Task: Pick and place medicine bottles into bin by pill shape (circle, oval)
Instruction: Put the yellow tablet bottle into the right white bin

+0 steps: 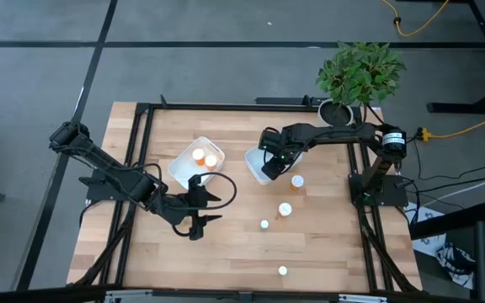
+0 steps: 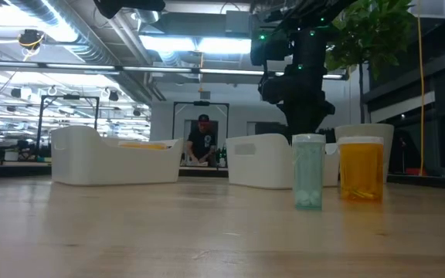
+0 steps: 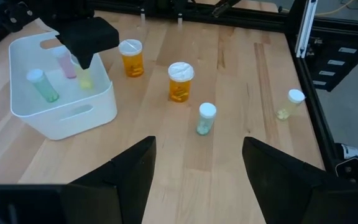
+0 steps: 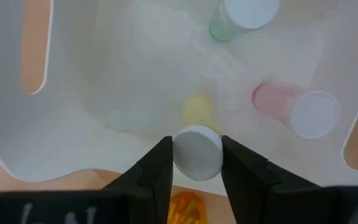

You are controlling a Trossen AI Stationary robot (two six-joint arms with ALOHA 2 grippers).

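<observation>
A yellow bottle (image 4: 197,134) is clamped at its cap by the right gripper (image 4: 196,163), long axis vertical, directly above the white bin (image 4: 67,134) at the table's 1 o'clock. The left gripper (image 3: 197,165) is held part open and empty.

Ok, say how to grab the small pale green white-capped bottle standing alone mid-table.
Take the pale green bottle by its round body just under the cap, probably coming straight down. It stands upright with bare wood all round, so the open left gripper, nearby, could close from either side.
</observation>
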